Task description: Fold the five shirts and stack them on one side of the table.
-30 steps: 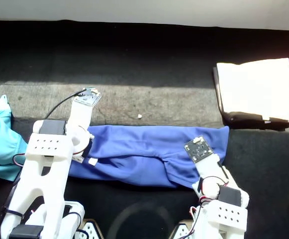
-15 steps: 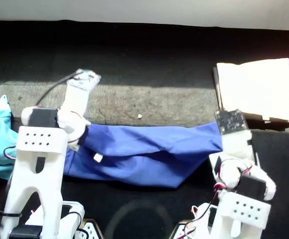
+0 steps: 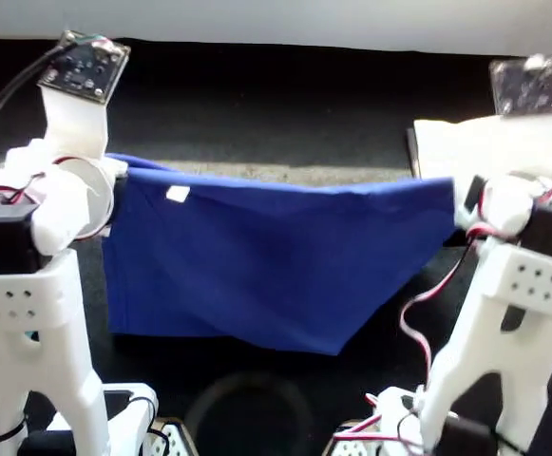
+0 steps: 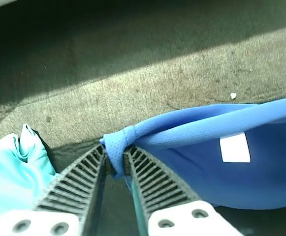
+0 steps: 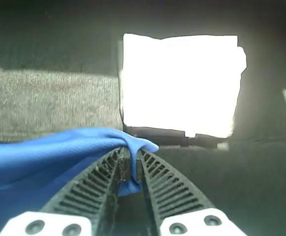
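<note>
Left claw and right claw each pinch a corner of the blue shirt, hung stretched between them above the surface. Mid-fold, it apparently next needs laying flat, then joining the folded stack.

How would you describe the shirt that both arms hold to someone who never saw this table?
Start at the middle of the dark table. The royal-blue mesh shirt hangs stretched above it, one corner pinched in the left claw and one in the right claw. Unlike the folded white shirt and the crumpled turquoise shirt, it is held up and spread.
</note>
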You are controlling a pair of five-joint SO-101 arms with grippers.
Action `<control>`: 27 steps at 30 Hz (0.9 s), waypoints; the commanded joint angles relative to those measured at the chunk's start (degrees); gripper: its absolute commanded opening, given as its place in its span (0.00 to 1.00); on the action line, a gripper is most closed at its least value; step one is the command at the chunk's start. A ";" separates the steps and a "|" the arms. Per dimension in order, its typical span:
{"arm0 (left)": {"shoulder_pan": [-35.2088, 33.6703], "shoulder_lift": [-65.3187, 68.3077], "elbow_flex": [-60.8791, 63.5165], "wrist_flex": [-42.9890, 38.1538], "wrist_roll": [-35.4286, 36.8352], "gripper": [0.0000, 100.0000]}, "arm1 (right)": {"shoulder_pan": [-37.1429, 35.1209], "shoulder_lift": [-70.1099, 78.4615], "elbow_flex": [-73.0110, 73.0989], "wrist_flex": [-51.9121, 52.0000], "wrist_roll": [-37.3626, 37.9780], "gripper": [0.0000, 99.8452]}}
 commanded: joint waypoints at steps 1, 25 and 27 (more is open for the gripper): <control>-0.92 -0.48 -7.16 1.32 -0.09 0.01 | -0.04 6.46 -22.46 5.93 -0.44 0.01; -0.84 -0.31 -29.41 8.97 0.00 0.01 | 6.46 9.54 -59.65 7.87 -0.44 0.01; -0.84 -0.22 -27.74 9.14 0.00 0.01 | 6.99 8.31 -60.97 5.58 -0.35 0.01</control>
